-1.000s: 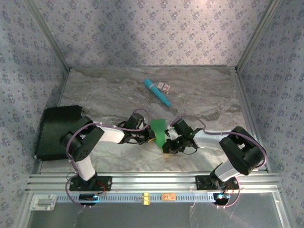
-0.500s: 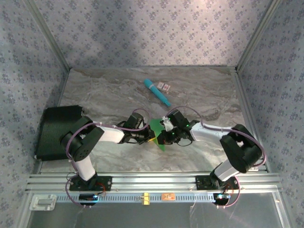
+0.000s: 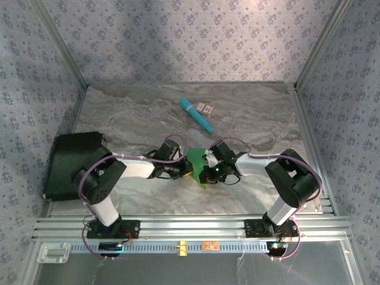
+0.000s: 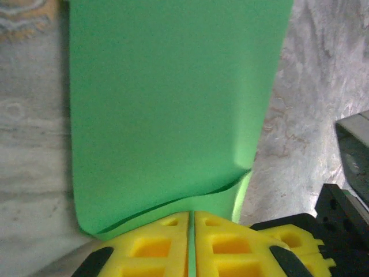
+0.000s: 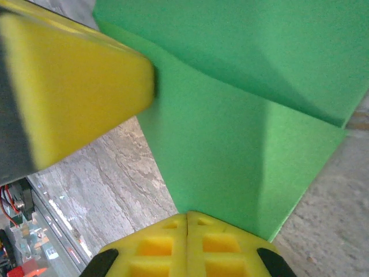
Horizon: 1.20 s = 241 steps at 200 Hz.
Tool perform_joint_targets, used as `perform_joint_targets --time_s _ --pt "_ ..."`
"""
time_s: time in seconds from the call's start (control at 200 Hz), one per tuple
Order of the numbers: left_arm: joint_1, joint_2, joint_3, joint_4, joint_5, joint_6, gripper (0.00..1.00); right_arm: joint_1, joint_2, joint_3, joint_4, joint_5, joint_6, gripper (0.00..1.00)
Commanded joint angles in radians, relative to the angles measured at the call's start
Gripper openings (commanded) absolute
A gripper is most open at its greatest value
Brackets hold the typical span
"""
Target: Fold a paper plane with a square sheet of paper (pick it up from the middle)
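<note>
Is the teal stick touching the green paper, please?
No, the teal stick lies well apart from the green paper, farther back.

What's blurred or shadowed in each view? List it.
Top external: evenly lit, soft shadows. Left wrist: green paper sharp, slight shading at its curled lower edge. Right wrist: yellow finger upper left blurred; shadow crosses the paper's fold.

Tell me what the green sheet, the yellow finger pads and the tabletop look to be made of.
The square sheet of paper: thin matte paper; it bows softly and holds a sharp crease.
The yellow finger pads: moulded plastic or firm rubber, matte, with recessed pockets; which, I cannot tell.
The tabletop: marble-look surface with grey-brown veining, possibly printed laminate rather than stone.
</note>
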<state>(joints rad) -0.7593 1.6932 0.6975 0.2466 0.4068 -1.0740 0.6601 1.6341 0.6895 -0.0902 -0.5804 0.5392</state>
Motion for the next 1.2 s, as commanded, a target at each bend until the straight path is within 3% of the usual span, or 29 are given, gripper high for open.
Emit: perform_joint_targets --time_s 0.0,0.18,0.295,0.545,1.199 --pt "-0.033 -0.045 0.042 -0.063 -0.039 0.034 0.12 -0.006 0.009 -0.033 -0.062 0.059 0.017 0.00" --pt "-0.040 0.020 0.036 0.010 -0.001 -0.004 0.11 -0.007 0.007 -0.041 -0.049 0.058 0.025 0.00" --pt "-0.034 0.058 0.047 -0.039 -0.015 -0.008 0.09 -0.009 0.006 -0.049 -0.045 0.062 0.029 0.00" --pt "0.053 0.077 -0.021 0.018 0.002 0.015 0.09 -0.009 0.009 -0.060 -0.050 0.065 0.028 0.00" --pt "0.173 0.054 0.012 -0.142 -0.022 0.101 0.08 -0.008 0.007 -0.061 -0.047 0.054 0.025 0.00"
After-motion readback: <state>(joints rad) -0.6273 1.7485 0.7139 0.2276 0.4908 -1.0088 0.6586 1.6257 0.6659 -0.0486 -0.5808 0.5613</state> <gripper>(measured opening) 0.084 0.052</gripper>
